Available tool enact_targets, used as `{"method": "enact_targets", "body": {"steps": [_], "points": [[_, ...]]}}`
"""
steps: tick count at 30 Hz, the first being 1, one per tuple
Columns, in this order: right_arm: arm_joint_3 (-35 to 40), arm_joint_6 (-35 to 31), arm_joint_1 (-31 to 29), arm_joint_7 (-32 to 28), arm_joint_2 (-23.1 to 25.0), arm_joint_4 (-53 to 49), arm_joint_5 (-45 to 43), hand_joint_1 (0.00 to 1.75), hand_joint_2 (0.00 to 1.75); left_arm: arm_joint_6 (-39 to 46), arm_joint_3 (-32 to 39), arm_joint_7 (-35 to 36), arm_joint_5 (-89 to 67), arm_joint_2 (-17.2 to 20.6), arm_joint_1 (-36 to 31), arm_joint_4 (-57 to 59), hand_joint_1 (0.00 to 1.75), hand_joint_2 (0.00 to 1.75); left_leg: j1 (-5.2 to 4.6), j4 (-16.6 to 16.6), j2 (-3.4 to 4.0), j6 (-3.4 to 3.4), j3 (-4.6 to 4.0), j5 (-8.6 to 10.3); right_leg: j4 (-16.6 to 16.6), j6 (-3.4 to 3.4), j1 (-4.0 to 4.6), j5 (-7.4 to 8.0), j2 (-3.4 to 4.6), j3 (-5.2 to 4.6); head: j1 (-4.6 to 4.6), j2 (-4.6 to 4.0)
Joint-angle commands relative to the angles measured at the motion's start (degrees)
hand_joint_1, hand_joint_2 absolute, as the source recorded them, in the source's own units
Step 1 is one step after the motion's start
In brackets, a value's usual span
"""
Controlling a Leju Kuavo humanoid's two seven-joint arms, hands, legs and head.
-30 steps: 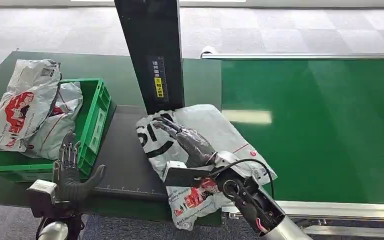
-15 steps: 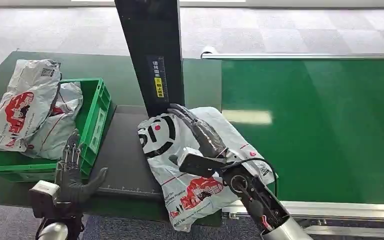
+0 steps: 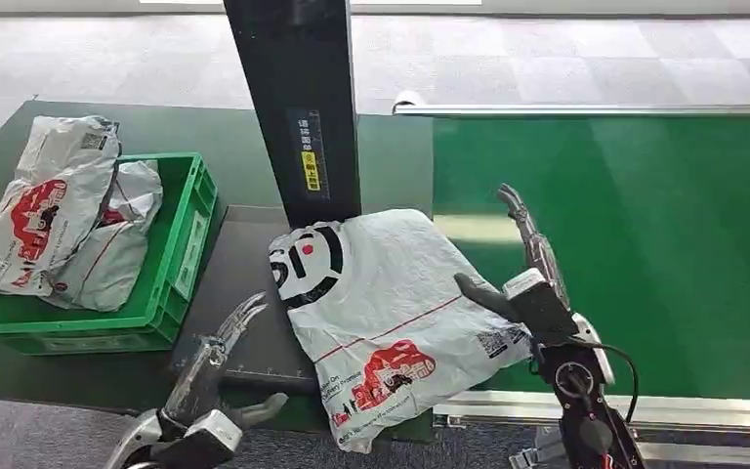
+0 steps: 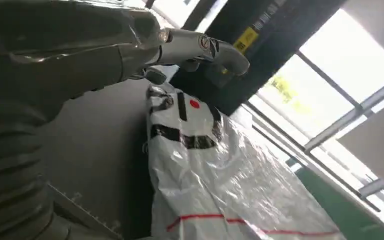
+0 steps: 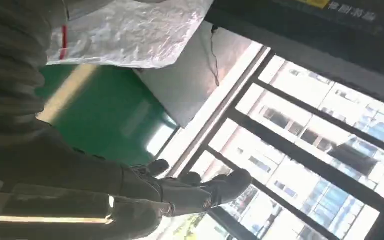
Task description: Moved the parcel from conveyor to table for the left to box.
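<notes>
The left hand [image 3: 217,366] is seen lowest in the head view, at the near edge of the dark plate [image 3: 244,293], with its fingers [image 3: 242,315] stretched forward and spread and nothing held; in the left wrist view its fingers [image 4: 200,47] reach out above the plate, just short of the parcel's printed end. The parcel [image 3: 391,313] is laid flat across the plate and the edge of the green belt [image 3: 645,254], its near corner hanging over the front rim; a black-and-white graphic is carried at its far left and a red print near its front. The right hand [image 3: 527,269] is raised upright just beside the parcel's right edge, over the belt, fingers extended and apart, empty, with the thumb pointed toward the bag; whether the thumb touches it cannot be told. Further left, a green crate [image 3: 181,254] is set on the table [image 3: 244,147], with grey bags [image 3: 54,210] piled in it and over its rim. Behind the parcel a black post [image 3: 298,98] stands upright.
</notes>
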Motion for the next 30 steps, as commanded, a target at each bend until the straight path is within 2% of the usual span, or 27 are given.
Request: {"method": "enact_targets", "body": {"steps": [1,3,4,10,13,17,23,30], "points": [[-8.03,1.81,4.45,-0.96,1.40,-2.18,-1.50,0.00,1.75,0.86,-15.15,2.10,-4.50,3.56,-8.48,10.38,0.00,1.75,0.02,-0.07,-0.23,0.01,-0.03,0.09,-0.11,0.01,0.02,0.04,-0.16,0.06,0.00,0.00],[-8.43,1.93,4.44,-0.96,1.61,-1.85,-1.56,0.00,1.75,0.23,-19.60,2.43,-5.43,3.33,-12.80,16.44,0.00,1.75,-0.04,-0.06,-0.18,0.00,0.03,0.09,-0.05,0.00,-0.04,0.00,-0.22,0.08,0.00,0.00],[-8.71,2.07,4.37,-1.12,1.80,-1.73,-2.02,0.00,1.75,0.85,-20.91,2.77,-6.51,3.12,-14.11,18.44,0.00,1.75,-0.02,-0.11,-0.39,0.00,0.00,0.17,-0.12,0.00,-0.03,0.04,-0.37,0.12,0.00,0.00],[-9.88,1.89,5.10,-1.55,2.82,-3.47,-2.79,0.00,1.75,5.04,-26.79,3.96,-10.49,1.47,-19.61,26.28,0.00,1.75,-0.02,-0.07,-0.12,0.05,0.05,0.11,-0.07,0.07,-0.03,0.08,-0.13,0.12,0.00,0.00],[-10.04,1.87,5.25,-1.55,2.93,-3.99,-2.79,0.00,1.75,5.58,-27.65,4.41,-10.59,0.37,-20.97,28.11,0.00,1.75,-0.01,-0.07,-0.33,0.05,-0.01,0.17,-0.12,0.07,-0.01,0.10,-0.28,0.09,0.00,0.00],[-11.17,1.75,5.84,-1.54,4.31,-5.86,-2.67,0.00,1.75,9.51,-31.42,7.27,-16.75,-1.21,-25.17,34.22,0.00,1.75,-0.03,-0.02,-0.08,0.06,0.02,0.11,-0.03,0.08,-0.03,0.08,-0.11,0.07,-0.02,0.00],[-11.54,1.75,5.91,-1.53,4.63,-6.08,-2.71,0.00,1.75,10.13,-32.70,7.71,-17.96,-1.68,-26.40,36.39,0.00,1.75,-0.01,0.00,0.08,0.06,0.05,0.06,-0.02,0.07,-0.02,0.08,0.02,0.06,-0.02,0.00],[-14.07,0.76,7.61,-2.04,6.40,-10.16,-3.03,0.00,1.75,10.02,-40.26,8.01,-20.62,-8.39,-34.34,52.54,0.00,1.75,0.01,0.01,-0.22,0.07,-0.05,0.14,-0.07,0.08,0.01,0.11,-0.19,0.05,-0.02,0.00]]}}
